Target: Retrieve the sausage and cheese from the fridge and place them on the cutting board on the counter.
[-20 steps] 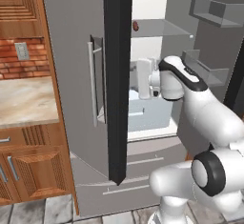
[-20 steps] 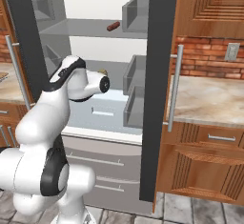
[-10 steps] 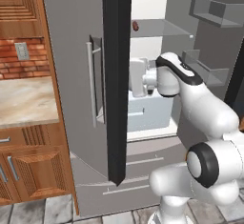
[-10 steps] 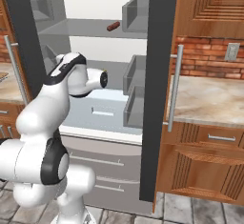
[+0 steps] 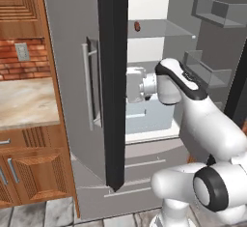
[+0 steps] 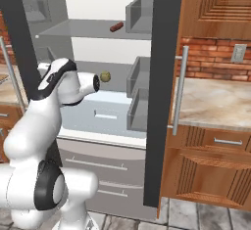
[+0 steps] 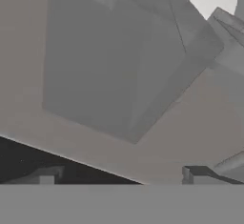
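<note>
Gripper (image 7: 121, 174) spread wide, holding nothing, poking into the fridge (image 5: 77, 100) at drawer height with both dark tips (image 7: 196, 174) facing grey inner panels. Sausage (image 6: 116, 27) lying on the glass shelf above and well apart. Needs raising to shelf height, squaring across the short cylinder, advancing slowly, then closing once straddled, clear of the door bins (image 6: 138, 14).

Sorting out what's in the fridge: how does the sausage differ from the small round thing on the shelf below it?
The sausage is a dark reddish-brown cylinder; the round item is an olive-yellow ball. The sausage lies on the upper shelf, the round item one level lower, beside the arm's wrist. Both are small and lie untouched inside the fridge.
</note>
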Available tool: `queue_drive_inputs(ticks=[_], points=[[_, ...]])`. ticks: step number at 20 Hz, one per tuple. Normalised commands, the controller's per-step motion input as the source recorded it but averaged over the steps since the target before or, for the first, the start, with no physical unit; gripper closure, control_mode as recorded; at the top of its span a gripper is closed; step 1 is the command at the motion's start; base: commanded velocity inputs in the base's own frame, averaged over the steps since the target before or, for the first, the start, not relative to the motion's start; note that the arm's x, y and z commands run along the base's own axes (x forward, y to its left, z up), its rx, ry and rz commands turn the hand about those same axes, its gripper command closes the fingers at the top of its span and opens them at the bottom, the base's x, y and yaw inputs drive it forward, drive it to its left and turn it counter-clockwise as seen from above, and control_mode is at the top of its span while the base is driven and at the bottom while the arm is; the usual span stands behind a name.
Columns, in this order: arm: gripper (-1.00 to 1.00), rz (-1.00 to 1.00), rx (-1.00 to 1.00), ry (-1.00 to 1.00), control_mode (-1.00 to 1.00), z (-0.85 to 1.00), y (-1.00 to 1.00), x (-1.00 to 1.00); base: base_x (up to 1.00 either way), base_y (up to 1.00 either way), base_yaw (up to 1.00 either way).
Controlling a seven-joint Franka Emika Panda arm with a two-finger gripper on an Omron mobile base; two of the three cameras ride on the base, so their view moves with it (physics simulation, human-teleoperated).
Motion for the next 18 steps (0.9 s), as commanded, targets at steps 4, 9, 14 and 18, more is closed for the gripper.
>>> queue_drive_inputs(ticks=[4,9,14,18], points=[[-1.0,0.16,-0.11,-0.2,-1.0,0.0,0.9,-0.3,0.0,0.0,0.0],[-1.0,0.23,-0.13,-0.19,-1.0,0.0,1.0,-0.32,0.0,0.0,0.0],[-1.0,0.15,-0.11,-0.29,-1.0,0.02,0.8,-0.7,0.0,0.0,0.0],[-1.0,0.04,-0.03,-0.36,-1.0,0.16,0.45,-0.96,0.0,0.0,0.0]])
